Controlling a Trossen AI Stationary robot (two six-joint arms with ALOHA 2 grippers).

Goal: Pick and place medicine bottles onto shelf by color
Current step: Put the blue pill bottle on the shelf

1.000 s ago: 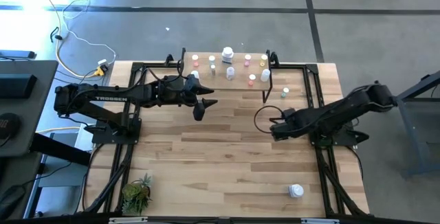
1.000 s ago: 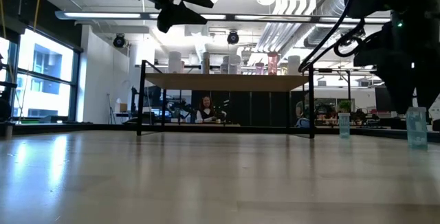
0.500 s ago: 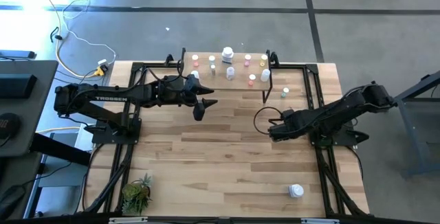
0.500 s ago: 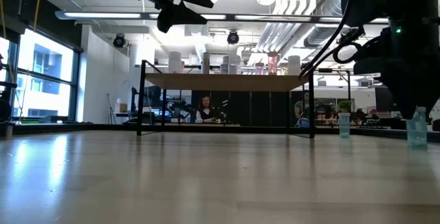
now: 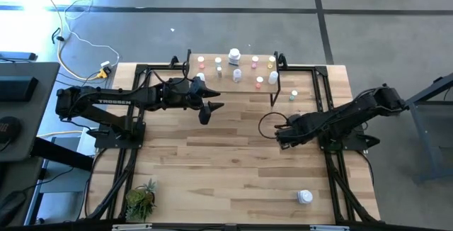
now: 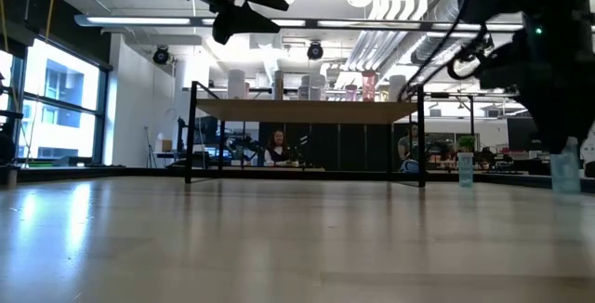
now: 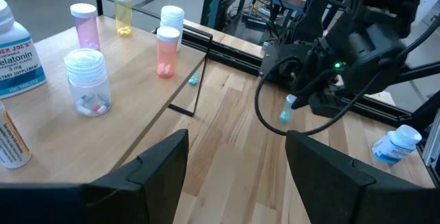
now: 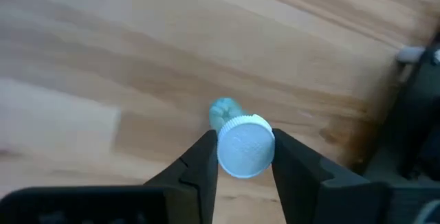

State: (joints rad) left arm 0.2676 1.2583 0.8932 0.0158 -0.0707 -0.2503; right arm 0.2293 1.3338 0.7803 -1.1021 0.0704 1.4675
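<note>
- Right gripper: low over the counter on its right side; jaws pinching the white cap of a small bluish-green bottle that stands on the boards. The left wrist view shows the same bottle under that gripper.
- Large white bottle: standing upright near the counter's front right corner, well apart from the rest.
- Potted plant: front left corner of the counter.
- Left gripper: held high above the counter's left-centre, just in front of the shelf; jaws spread, nothing between them.
- Small white-capped green bottle: standing on the counter just right of the shelf's right legs.
- Shelf: at the counter's far edge, centre. On its board stand many small medicine bottles with white caps, some with pink or yellow bodies, plus a larger white one near the back edge.
- Left wrist view of the shelf: a clear white-capped bottle, a pink one, a yellow one, an orange-pink one.
</note>
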